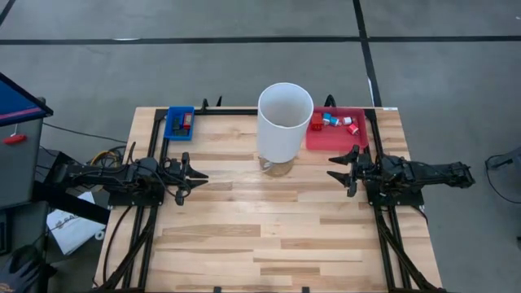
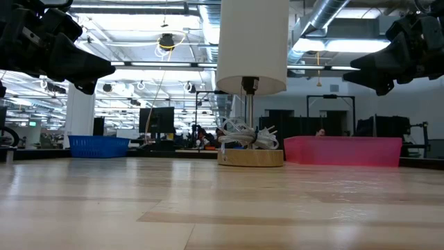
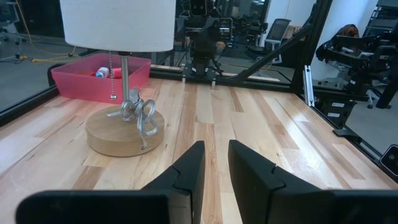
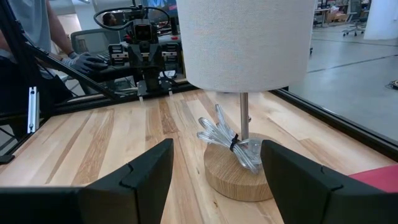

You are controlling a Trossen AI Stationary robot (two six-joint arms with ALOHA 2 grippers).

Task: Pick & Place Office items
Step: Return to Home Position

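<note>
Small red, black and blue office items (image 1: 182, 124) lie in a blue bin (image 1: 170, 132) at the far left corner of the worktop (image 1: 269, 232). Red and blue-white bits (image 1: 335, 121) lie in a red tray (image 1: 330, 140) at the far right corner. Between the two stands a lamp (image 1: 285, 114) with a white shade and a round wooden base. The left gripper (image 1: 199, 177) hovers above the worktop's left side, its fingers (image 3: 186, 177) parted by a narrow gap, holding nothing. The right gripper (image 1: 332, 172) hovers opposite on the right side, its fingers (image 4: 140, 174) spread wide and empty.
</note>
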